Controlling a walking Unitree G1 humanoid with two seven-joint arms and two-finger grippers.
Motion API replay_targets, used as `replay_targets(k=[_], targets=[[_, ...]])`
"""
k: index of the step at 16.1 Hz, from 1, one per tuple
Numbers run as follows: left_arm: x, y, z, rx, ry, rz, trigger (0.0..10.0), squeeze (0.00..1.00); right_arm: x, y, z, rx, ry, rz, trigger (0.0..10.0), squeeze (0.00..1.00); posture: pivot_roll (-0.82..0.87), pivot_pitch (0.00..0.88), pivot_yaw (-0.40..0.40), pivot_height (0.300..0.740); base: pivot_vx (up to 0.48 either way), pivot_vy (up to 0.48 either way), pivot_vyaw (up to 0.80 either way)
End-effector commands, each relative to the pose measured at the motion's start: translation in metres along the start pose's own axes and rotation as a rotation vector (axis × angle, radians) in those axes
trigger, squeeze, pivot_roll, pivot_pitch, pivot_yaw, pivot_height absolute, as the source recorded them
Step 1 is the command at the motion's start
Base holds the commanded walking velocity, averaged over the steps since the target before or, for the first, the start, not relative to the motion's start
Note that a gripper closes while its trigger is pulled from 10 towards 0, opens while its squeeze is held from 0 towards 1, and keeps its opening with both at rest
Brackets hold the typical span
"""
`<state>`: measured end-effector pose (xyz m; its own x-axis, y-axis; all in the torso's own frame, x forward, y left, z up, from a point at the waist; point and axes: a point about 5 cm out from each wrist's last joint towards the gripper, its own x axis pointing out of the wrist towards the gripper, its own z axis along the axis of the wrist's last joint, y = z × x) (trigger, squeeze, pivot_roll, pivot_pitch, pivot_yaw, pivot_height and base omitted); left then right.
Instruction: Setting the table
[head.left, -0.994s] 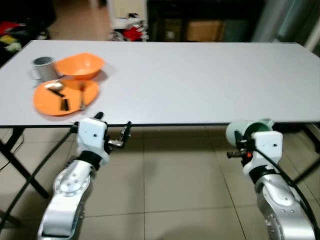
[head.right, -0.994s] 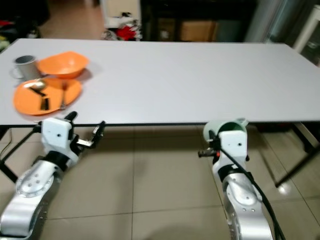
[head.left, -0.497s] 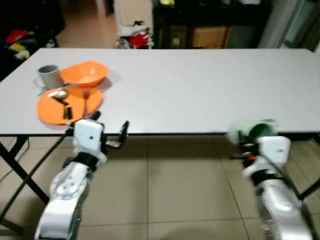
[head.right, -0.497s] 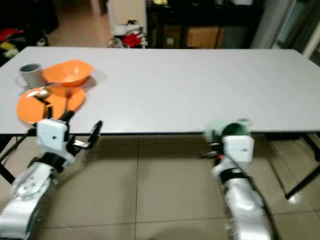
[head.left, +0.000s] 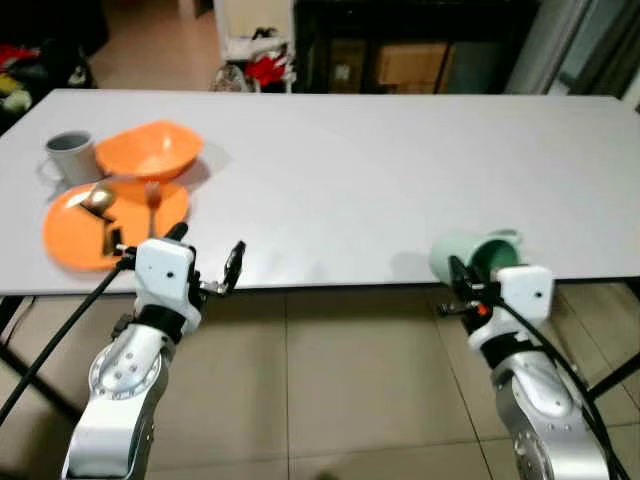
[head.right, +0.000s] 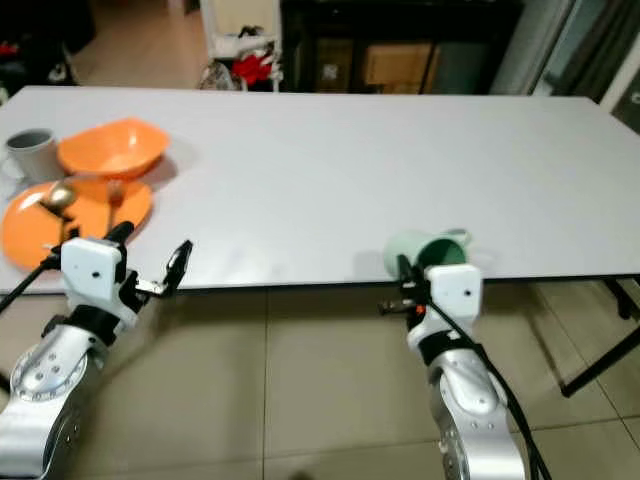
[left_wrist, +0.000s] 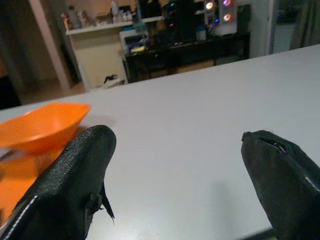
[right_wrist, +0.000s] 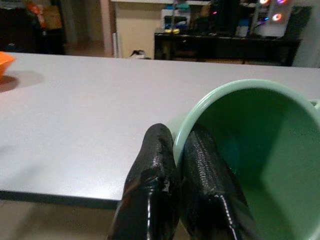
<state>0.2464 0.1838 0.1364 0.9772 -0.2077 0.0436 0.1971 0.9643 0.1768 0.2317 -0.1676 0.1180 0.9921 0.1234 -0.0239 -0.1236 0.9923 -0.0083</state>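
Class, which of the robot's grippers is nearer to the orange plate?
Left. The left gripper hangs open at the table edge just beside the orange plate; the right gripper, pinching the green mug, is far across the table.

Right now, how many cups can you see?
2. A grey cup stands on the table's far left by the orange bowl; a green cup is in the right gripper.

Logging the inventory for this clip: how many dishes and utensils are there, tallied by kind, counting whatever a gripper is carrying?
Mugs: 2, a grey mug on the table and a green mug pinched by its rim in the right gripper
Bowls: 1, orange bowl
Plates: 1, orange plate
Spoons: 1, spoon on the plate
Forks: 1, fork on the plate
Total: 6
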Motion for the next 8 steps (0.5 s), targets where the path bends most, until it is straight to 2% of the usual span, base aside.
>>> replay_targets(k=[1,3,8], targets=[[0.0028,-0.0063,0.0018,-0.009,-0.009,-0.027,10.0,0.00,-0.0027,-0.0103,0.0002,-0.011,0.006,-0.032,10.0,0.00,0.07,0.000,0.001,0.740,0.304,0.000,-0.80],[0.0028,-0.0060,0.0020,-0.009,-0.009,-0.027,10.0,0.00,-0.0028,-0.0109,0.0009,-0.011,0.002,-0.032,10.0,0.00,0.07,0.000,0.002,0.740,0.304,0.000,-0.80],[0.0025,-0.0057,0.0022,-0.004,-0.007,-0.027,10.0,0.00,-0.0024,-0.0144,0.0018,-0.024,0.004,-0.028,10.0,0.00,0.07,0.000,0.004,0.740,0.305,0.000,0.00]])
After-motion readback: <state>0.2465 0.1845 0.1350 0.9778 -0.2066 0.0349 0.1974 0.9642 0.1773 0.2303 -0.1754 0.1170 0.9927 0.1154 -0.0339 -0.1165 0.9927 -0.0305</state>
